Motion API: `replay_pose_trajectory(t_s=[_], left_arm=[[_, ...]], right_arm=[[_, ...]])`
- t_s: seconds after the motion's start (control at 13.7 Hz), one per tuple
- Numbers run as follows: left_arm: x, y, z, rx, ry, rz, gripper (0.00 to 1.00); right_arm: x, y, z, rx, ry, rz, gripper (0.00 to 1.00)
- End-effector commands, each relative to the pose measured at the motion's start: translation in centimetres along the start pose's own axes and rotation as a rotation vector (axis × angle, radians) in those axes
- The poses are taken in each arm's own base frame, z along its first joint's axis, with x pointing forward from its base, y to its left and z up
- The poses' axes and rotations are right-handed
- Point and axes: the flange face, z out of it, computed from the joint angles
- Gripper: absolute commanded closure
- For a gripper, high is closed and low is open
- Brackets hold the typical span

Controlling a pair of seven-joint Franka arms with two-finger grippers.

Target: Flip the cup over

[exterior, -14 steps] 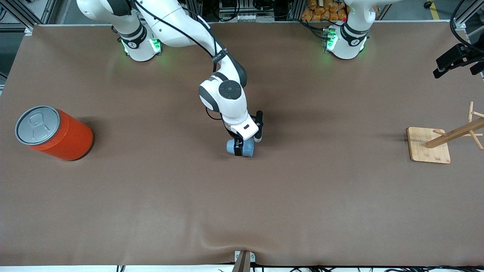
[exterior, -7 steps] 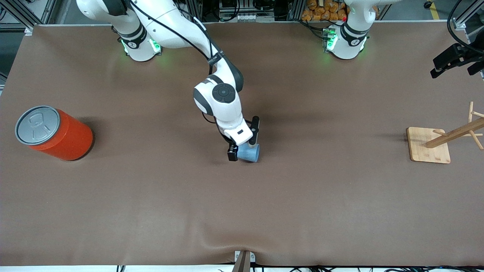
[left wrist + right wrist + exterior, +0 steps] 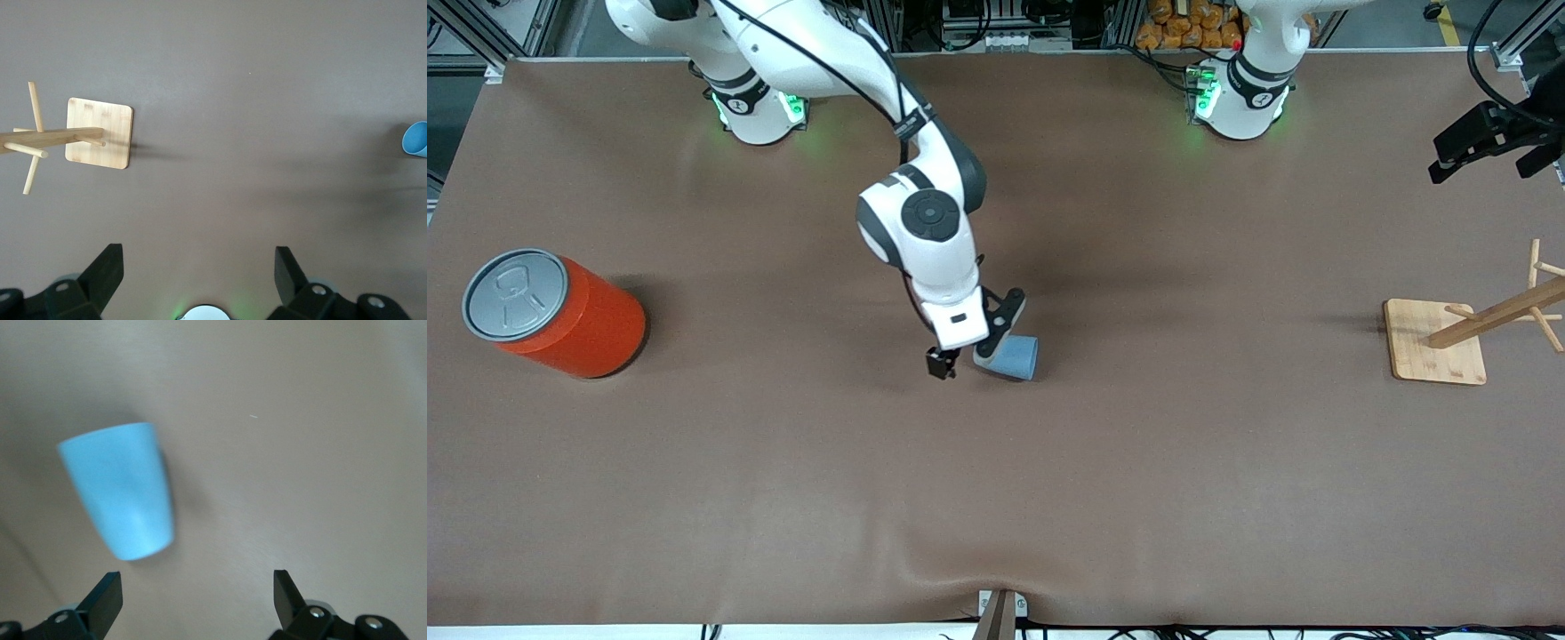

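The cup lies on its side near the middle of the table — nothing grips it. The right gripper hangs just beside it with jaws wide and empty. The left gripper waits high above the table, near the wooden rack — its jaws also wide, holding nothing.

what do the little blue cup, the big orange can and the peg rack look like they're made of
The small light-blue tapered cup looks like matte plastic: even colour, no glare. The large orange cylinder can may be painted metal or plastic; its grey lid has an embossed pull-tab shape. The pale peg rack with its square base looks like unfinished wood, probably bamboo, with visible grain.
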Motion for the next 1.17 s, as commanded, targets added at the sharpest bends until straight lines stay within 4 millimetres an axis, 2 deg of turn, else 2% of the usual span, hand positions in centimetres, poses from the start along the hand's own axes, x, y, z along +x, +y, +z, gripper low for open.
replay_pose_trajectory(t_s=[0.0, 0.15, 0.29, 0.66, 0.8, 1.1], left_arm=[[0.0, 0.1, -0.2, -0.008, -0.002, 0.015, 0.00], [0.0, 0.2, -0.1, -0.008, -0.003, 0.016, 0.00], [0.0, 0.3, -0.1, -0.008, -0.002, 0.018, 0.00], [0.1, 0.3, -0.1, -0.009, 0.000, 0.016, 0.00], [0.0, 0.3, -0.2, -0.009, 0.001, 0.016, 0.00], [0.0, 0.2, -0.2, -0.009, 0.001, 0.015, 0.00]], right_arm=[[-0.8, 1.7, -2.0, 0.008, 0.003, 0.097, 0.00], [-1.2, 2.8, -2.6, -0.003, 0.008, 0.199, 0.00], [-2.3, 5.1, -2.3, -0.012, 0.008, 0.255, 0.00], [-4.0, 8.2, -1.3, -0.017, -0.003, 0.303, 0.00], [-5.3, 9.7, -0.8, -0.020, -0.011, 0.330, 0.00], [-7.7, 11.6, -0.1, -0.014, -0.037, 0.365, 0.00]])
